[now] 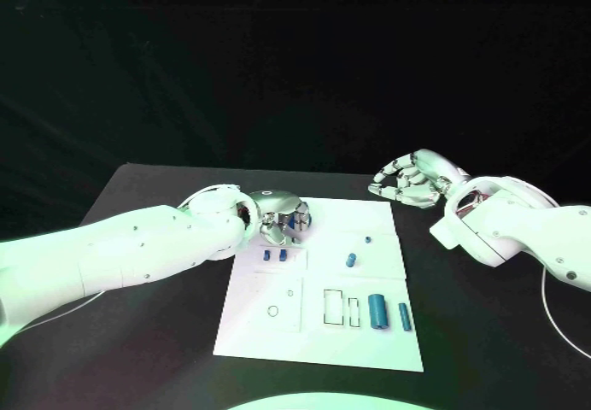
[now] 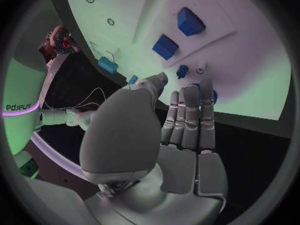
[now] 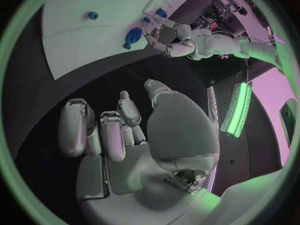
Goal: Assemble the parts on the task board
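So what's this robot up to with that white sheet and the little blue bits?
It is assembling small blue parts on the white task board. The left hand is down over the board's far corner, by two small blue parts; whether it holds anything is unclear. The right hand hangs off the board with nothing in it. Two blue cylinders lie untouched nearer the robot.

One task board (image 1: pixel 323 342), at least eight blue parts (image 1: pixel 378 311), two hands (image 1: pixel 412 180).
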Tool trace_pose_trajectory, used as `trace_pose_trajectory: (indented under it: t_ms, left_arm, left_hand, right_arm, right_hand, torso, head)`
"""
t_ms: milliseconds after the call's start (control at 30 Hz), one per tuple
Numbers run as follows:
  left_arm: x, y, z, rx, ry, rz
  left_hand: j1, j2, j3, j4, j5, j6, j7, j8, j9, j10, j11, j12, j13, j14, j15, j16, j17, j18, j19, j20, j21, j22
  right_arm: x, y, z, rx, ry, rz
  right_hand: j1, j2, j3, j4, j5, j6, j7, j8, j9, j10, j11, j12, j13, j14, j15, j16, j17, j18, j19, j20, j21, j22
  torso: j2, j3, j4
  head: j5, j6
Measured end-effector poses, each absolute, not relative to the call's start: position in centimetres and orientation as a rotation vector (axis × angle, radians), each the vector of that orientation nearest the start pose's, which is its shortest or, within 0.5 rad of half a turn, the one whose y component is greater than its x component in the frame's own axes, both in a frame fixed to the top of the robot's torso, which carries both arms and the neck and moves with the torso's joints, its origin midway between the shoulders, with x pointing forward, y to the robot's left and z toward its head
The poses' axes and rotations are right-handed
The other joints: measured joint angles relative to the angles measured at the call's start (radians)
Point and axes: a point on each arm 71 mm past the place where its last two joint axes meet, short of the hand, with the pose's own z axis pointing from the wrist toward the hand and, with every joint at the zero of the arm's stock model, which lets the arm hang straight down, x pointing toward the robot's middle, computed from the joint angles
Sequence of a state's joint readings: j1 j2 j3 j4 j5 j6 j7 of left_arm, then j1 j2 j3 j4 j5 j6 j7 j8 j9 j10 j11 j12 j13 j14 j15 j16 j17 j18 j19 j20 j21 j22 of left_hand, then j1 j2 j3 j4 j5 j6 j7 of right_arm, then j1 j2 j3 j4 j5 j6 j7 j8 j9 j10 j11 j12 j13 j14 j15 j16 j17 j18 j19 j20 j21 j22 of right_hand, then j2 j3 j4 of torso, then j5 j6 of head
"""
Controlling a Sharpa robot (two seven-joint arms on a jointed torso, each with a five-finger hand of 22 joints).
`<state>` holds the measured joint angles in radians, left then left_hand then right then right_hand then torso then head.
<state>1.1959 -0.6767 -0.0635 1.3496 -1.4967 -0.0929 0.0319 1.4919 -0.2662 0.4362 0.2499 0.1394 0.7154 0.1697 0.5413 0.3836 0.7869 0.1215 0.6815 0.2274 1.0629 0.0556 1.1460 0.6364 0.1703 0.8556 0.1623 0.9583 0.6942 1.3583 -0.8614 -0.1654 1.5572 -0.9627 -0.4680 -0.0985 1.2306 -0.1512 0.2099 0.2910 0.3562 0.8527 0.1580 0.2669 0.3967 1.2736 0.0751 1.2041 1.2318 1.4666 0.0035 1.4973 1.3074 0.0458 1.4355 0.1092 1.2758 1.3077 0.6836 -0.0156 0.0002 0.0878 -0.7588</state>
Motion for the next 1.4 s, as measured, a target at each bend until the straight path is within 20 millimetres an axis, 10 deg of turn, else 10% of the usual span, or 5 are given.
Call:
trace_pose_trajectory:
  t_ms: [1400]
  left_arm:
    - [50.66,15.22,-22.46,0.452,1.922,-0.637]
  left_hand:
    - [0.03,0.023,0.131,-0.09,0.0,0.114,-0.007,-0.052,-0.069,0.097,-0.014,-0.06,-0.055,0.099,-0.013,0.152,0.129,0.0,0.0,-0.014,0.084,0.074]
  right_arm:
    - [49.46,-21.17,-15.1,0.295,1.641,0.805]
  right_hand:
    - [0.0,0.0,0.0,0.0,0.0,0.0,0.0,0.004,0.0,0.0,0.0,0.0,0.001,0.0,0.0,0.0,0.001,0.0,0.0,0.0,0.0,0.0]
  torso:
    - [0.0,0.0006,-0.0001]
  head:
    - [-0.003,-0.005]
